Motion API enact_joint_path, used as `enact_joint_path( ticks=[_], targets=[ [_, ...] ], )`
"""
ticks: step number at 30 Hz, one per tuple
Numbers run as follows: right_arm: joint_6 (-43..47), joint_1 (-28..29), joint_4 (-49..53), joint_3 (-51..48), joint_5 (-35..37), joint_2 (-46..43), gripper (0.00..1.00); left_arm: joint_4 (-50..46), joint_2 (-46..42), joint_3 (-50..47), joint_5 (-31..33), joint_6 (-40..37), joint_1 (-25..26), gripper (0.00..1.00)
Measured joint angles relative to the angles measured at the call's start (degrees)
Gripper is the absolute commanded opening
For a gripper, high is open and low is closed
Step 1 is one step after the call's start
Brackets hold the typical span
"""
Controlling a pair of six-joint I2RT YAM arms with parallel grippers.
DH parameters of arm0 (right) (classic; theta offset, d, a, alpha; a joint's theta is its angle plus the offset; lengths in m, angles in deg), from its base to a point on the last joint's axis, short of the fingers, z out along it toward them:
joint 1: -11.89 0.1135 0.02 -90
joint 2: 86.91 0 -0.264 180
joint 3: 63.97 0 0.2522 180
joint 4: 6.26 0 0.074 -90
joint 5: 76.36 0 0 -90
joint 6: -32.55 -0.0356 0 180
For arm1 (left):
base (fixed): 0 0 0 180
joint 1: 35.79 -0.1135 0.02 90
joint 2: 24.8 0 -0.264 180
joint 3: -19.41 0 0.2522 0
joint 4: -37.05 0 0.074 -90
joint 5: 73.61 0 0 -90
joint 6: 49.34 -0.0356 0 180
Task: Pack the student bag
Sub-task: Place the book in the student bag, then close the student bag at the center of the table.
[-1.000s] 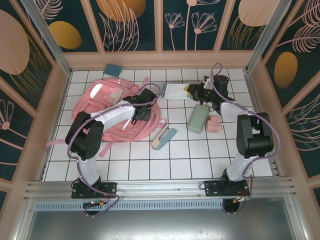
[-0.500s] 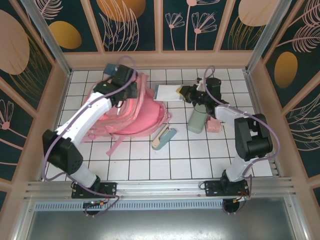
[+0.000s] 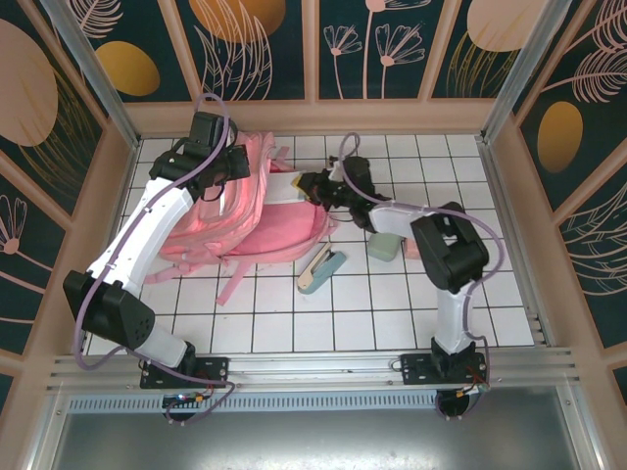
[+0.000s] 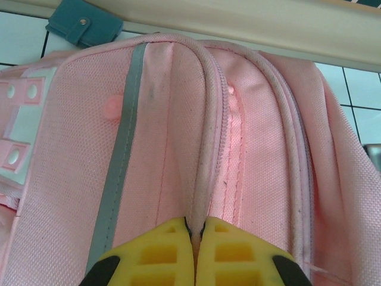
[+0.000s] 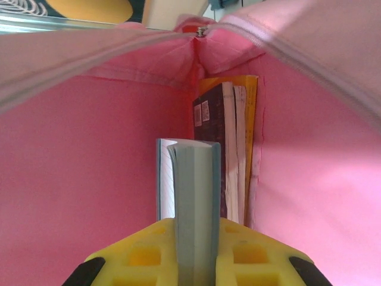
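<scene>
The pink student bag (image 3: 279, 223) lies at the back left of the tiled table, its main opening held up and facing right. My left gripper (image 3: 231, 164) is at the bag's top edge; in the left wrist view it (image 4: 194, 231) is shut on the pink piped rim (image 4: 205, 149) beside the zip. Over at the opening, my right gripper (image 3: 312, 184) is shut on a pale blue notebook (image 5: 193, 196) and stands inside the bag's pink lining (image 5: 89, 167). Behind the notebook, a dark book and a yellow one (image 5: 229, 149) stand against the inner wall.
A teal and cream case (image 3: 321, 269) lies just right of the bag. A pale green pouch (image 3: 384, 247) sits under the right arm. A teal wallet (image 4: 83, 28) rests by the back wall behind the bag. Wooden walls enclose the table.
My left gripper has lifted the bag's rim and holds it up. The right gripper has carried the notebook left into the bag's opening.
</scene>
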Motion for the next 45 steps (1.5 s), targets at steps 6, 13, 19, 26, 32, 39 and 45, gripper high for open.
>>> enact_joint_path(
  ticks=[6, 13, 19, 26, 32, 39, 45],
  targets=[
    [-1.3, 6.9, 5.8, 15.8, 5.8, 11.7, 0.0, 0.3, 0.0, 0.0, -2.1, 1.4, -0.5, 0.0],
    [-0.2, 11.1, 17.0, 41.2, 6.3, 27.6, 0.37, 0.9, 0.0, 0.0, -4.2, 3.0, -0.8, 0.0],
    [4.2, 11.8, 23.5, 45.7, 5.4, 28.7, 0.57, 1.0, 0.0, -0.1, -4.2, 3.0, -1.1, 0.0],
    [8.9, 9.9, 26.3, 35.9, 5.7, 20.6, 0.66, 2.2, -1.6, -2.4, -2.9, 3.0, -1.2, 0.0],
    [12.1, 7.2, 27.0, 25.1, 6.8, 11.4, 0.7, 3.6, -3.7, -5.0, -0.5, 3.9, -1.7, 0.0],
    [15.4, 4.9, 26.9, 13.2, 8.9, 2.0, 0.69, 4.1, -5.7, -8.7, 4.8, 5.4, -1.6, 0.0],
    [17.9, -0.3, 28.0, 4.7, 10.5, -4.4, 0.69, 3.9, -7.1, -13.5, 10.6, 6.4, -1.4, 0.06]
  ],
)
